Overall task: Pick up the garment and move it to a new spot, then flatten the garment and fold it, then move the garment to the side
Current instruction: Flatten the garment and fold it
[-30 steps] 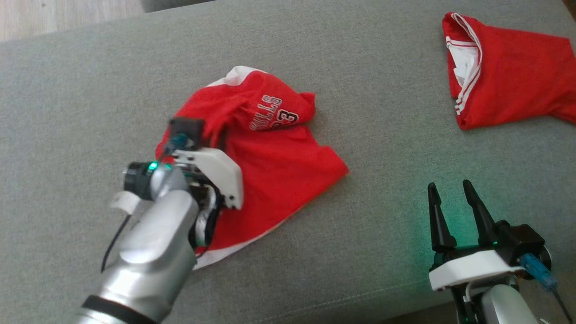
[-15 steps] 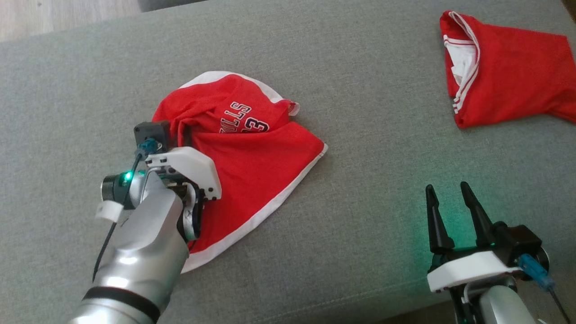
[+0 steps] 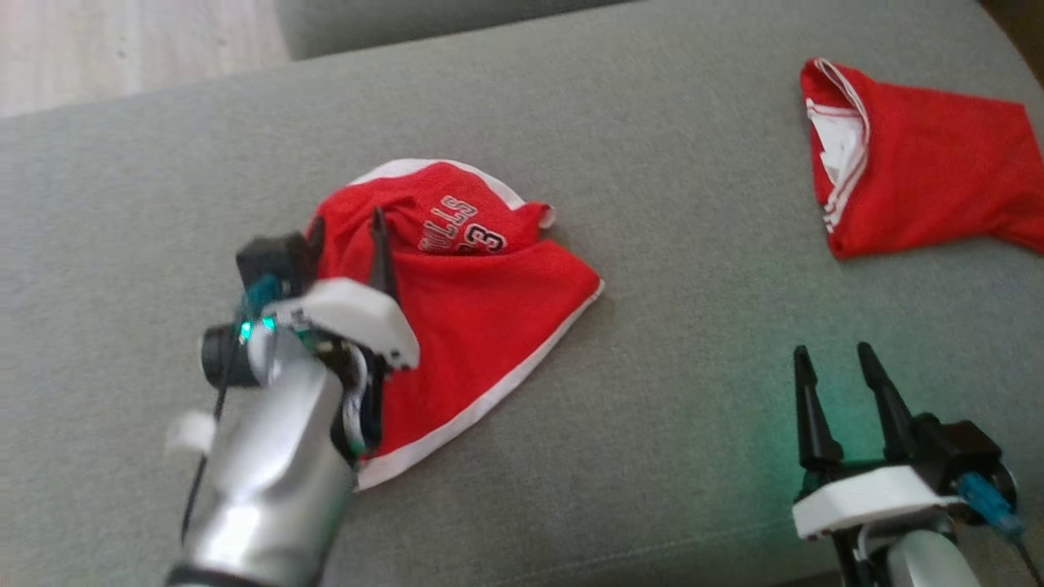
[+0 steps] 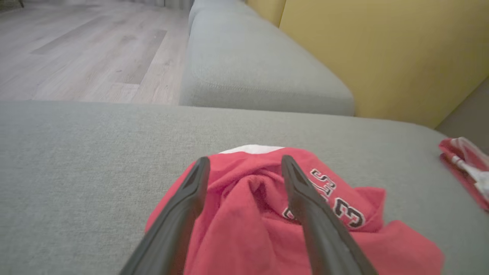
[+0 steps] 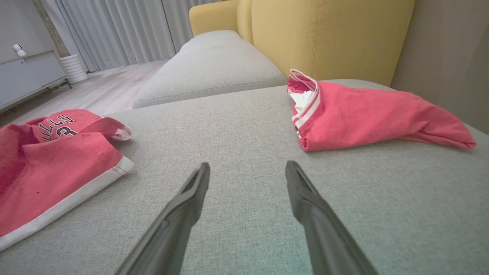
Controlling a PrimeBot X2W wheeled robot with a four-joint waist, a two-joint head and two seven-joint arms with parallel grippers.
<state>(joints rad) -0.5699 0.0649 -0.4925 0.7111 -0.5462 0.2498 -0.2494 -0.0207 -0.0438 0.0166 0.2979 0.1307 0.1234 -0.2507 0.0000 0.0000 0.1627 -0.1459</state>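
With my left gripper [image 3: 346,222] released, its fingers astride a raised fold of the crumpled red Bulls garment [image 3: 481,302] lying centre-left in the head view on the grey sofa cushion [image 3: 652,147], a careless lift could snag cloth and drag the garment askew.

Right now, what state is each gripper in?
Left gripper: open, over the jersey, gripping nothing.
Right gripper: open, empty.

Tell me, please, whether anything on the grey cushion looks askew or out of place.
The red lettered garment lies crumpled on the grey cushion, its lettered top bunched and folded over. The red striped garment, at the far right, lies flatter.
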